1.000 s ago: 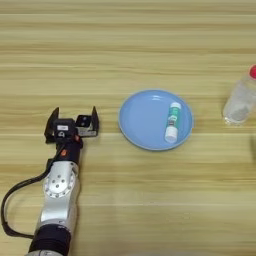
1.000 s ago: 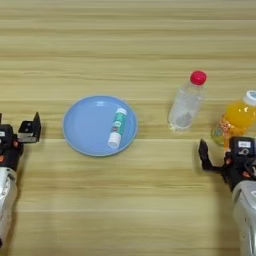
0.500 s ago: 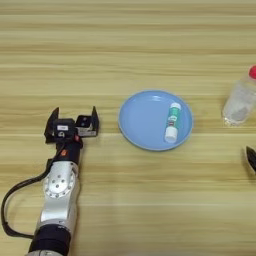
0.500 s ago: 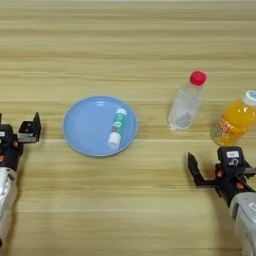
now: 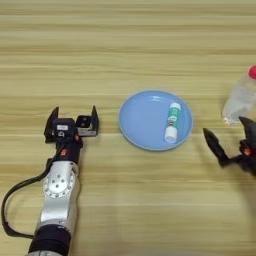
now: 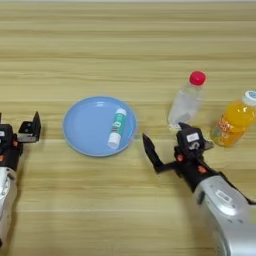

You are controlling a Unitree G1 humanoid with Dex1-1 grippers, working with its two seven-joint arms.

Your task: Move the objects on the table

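Observation:
A round light-blue plate (image 5: 145,120) lies mid-table with a white-and-green tube (image 5: 172,121) resting on its right half. My left gripper (image 5: 73,118) is to the left of the plate, open wide. To the right of the plate my right gripper (image 6: 167,142) is open, its fingers spread in front of a clear bottle. The orange-juice bottle with a white cap (image 6: 232,120) stands upright to the right of that gripper.
A clear bottle with a red cap (image 6: 187,100) stands just behind my right gripper, between the plate and the orange-juice bottle. A black cable (image 5: 15,200) loops off my left arm near the table's front left.
My right gripper has swung left from beside the orange-juice bottle to in front of the clear bottle, nearer the plate. The left arm, plate and tube have not moved.

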